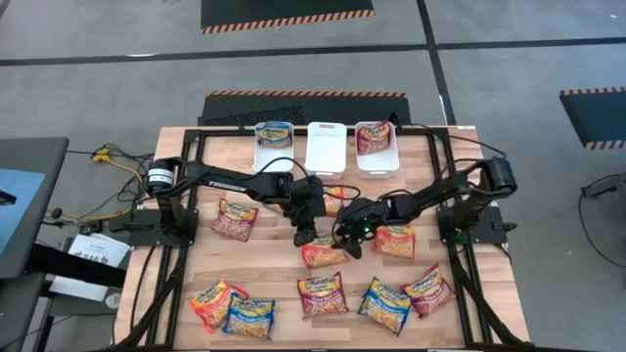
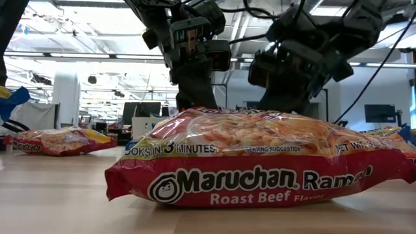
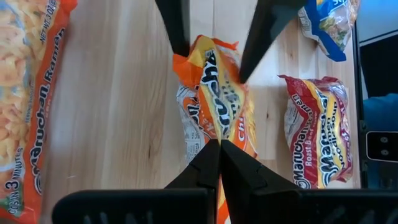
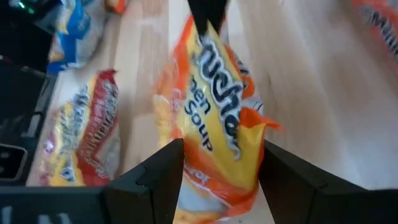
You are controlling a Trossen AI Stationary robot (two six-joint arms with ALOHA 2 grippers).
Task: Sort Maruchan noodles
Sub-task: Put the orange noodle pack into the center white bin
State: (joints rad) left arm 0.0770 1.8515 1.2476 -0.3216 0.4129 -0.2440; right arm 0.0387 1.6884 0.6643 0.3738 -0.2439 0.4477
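An orange Maruchan packet (image 1: pixel 323 254) sits mid-table between my two grippers. My left gripper (image 1: pixel 305 233) stands over its left end, shut on it. My right gripper (image 1: pixel 347 241) is open at its right end, one finger on each side of the crumpled wrapper (image 4: pixel 217 124). Other packets lie flat on the wood: dark red ones (image 1: pixel 235 220) (image 1: pixel 323 293) (image 1: pixel 428 288), blue ones (image 1: pixel 249 318) (image 1: pixel 384 305), and orange ones (image 1: pixel 396 240) (image 1: pixel 210 303). In the low view a Roast Beef packet (image 2: pixel 247 162) hides the contact. My left gripper pinches the orange packet between its two fingers at one end (image 3: pixel 219 127), coming down from above. The wrapper bunches into a ridge running away from the fingers. I cannot tell whether the packet is clear of the table. My right gripper's fingers (image 4: pixel 163 177) flank the other end; whether they touch it, I cannot tell.
Three white trays stand along the far edge: the left (image 1: pixel 262 156) holds a blue packet, the middle (image 1: pixel 326 147) shows only its white floor, the right (image 1: pixel 391 156) holds a dark red packet. Another orange packet (image 1: pixel 335 200) lies partly under the arms. Black frame rails border both sides.
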